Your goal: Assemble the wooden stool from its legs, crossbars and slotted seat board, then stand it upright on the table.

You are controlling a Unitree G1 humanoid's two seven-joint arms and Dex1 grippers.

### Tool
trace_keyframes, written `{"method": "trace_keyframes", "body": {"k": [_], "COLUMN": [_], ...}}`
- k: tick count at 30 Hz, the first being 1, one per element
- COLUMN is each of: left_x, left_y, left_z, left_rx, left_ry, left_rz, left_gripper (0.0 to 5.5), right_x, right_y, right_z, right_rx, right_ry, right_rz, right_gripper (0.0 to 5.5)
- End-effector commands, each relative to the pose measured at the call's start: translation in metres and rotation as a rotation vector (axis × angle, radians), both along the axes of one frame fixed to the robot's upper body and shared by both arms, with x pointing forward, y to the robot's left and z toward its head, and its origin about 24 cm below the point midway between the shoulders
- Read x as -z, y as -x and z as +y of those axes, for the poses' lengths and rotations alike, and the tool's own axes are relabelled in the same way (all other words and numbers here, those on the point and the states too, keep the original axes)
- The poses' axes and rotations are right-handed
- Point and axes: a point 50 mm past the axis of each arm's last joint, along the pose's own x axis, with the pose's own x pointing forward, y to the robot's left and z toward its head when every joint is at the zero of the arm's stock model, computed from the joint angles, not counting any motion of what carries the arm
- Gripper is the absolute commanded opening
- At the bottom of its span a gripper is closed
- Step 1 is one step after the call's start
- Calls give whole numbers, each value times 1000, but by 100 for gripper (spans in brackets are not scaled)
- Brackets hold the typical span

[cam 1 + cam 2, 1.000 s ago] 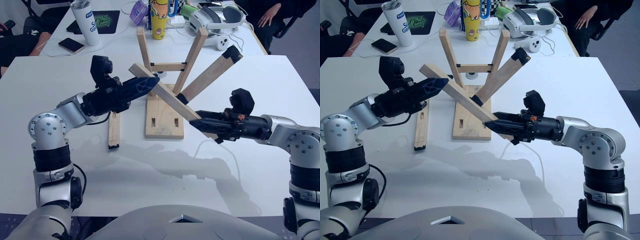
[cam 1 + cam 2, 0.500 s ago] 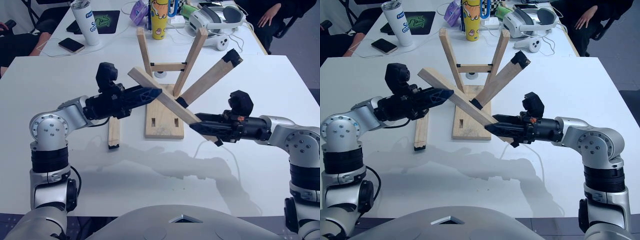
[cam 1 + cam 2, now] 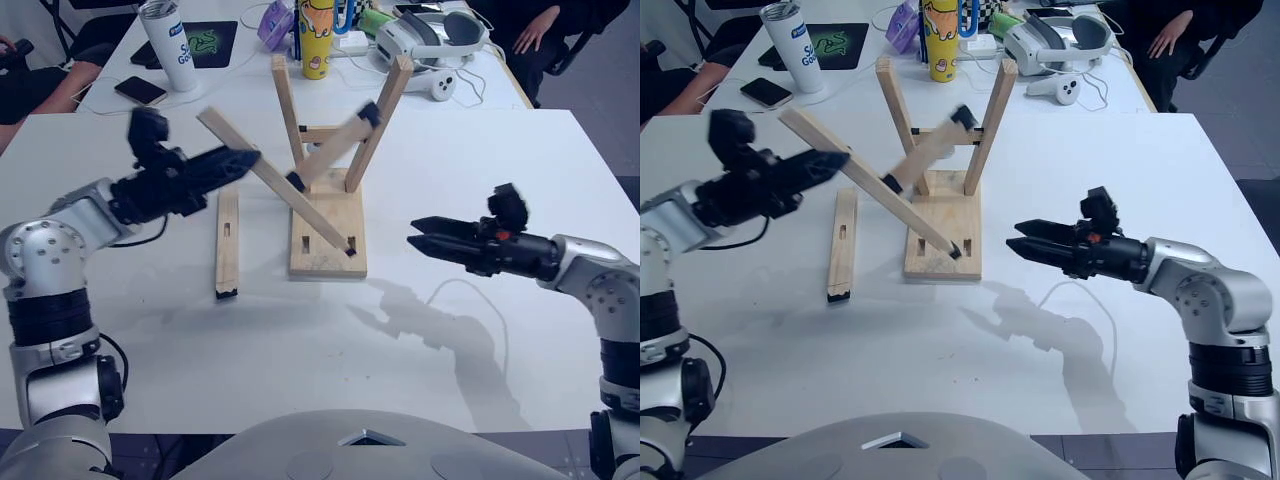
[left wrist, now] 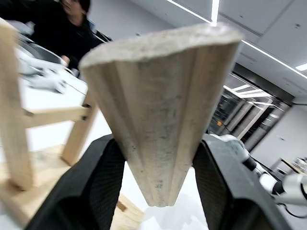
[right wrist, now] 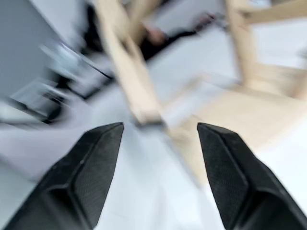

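Note:
The slotted seat board (image 3: 322, 262) lies flat mid-table. Two legs (image 3: 285, 100) joined by a crossbar (image 3: 318, 132) stand on its far end. My left gripper (image 3: 238, 161) is shut on a long wooden leg (image 3: 290, 198) near its raised end; the leg slants down, its black-tipped foot in the air above the board. A shorter black-tipped piece (image 3: 332, 146) sticks up from that leg, blurred. In the left wrist view the leg's end (image 4: 158, 120) sits between the fingers (image 4: 103, 177). My right gripper (image 3: 422, 236) hovers open to the right of the board with nothing between its fingers (image 5: 98, 165).
A loose slotted wooden piece (image 3: 228, 243) lies left of the board. On the table behind stand a white tumbler (image 3: 168, 42), a yellow cup (image 3: 318, 38), a phone (image 3: 141, 90) and a headset (image 3: 432, 35). Bare tabletop spreads in front.
The right gripper has let go of the leg's lower end and drawn back to the right. The left gripper has carried the leg leftward; its foot now hangs above the board.

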Motion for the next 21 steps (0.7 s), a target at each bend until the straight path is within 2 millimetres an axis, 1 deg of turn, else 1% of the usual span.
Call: {"method": "trace_keyframes", "body": {"k": [1, 2, 4, 5, 6, 9, 11, 14, 16, 18, 19, 21], "left_x": [-32, -36, -41, -42, -42, -38, -35, -33, -31, -30, -28, -23], "left_y": [-11, -12, -17, -18, -20, -20, -22, -23, -24, -24, -23, -21], "left_z": [20, 20, 17, 13, 10, 2, -2, -6, -11, -17, -19, -24], "left_rx": [-119, -130, -157, -157, -166, -168, -169, -167, -173, -179, -181, -190], "left_ry": [-29, -27, -47, -59, -77, -86, -96, -109, -146, -170, -187, -217], "left_rz": [-147, -171, -218, -240, -257, -277, -283, -296, -323, -357, -371, -399], "left_gripper": [207, 207, 207, 207, 207, 206, 206, 206, 206, 206, 206, 206], "right_x": [36, 42, 55, 60, 64, 76, 79, 84, 84, 74, 71, 64], "right_y": [8, 8, 9, 7, 4, -5, -11, -20, -30, -39, -41, -42], "right_z": [49, 59, 72, 75, 77, 75, 72, 66, 56, 46, 44, 45], "right_rx": [-173, -188, -212, -197, -172, -116, -83, -106, -90, -37, -27, -23], "right_ry": [326, 353, 416, 458, 480, 561, 622, 747, 844, 860, 856, 779], "right_rz": [-319, -396, -506, -569, -595, -658, -720, -808, -870, -907, -919, -912], "right_gripper": [286, 286, 286, 286, 286, 286, 286, 286, 286, 286, 286, 286]}}
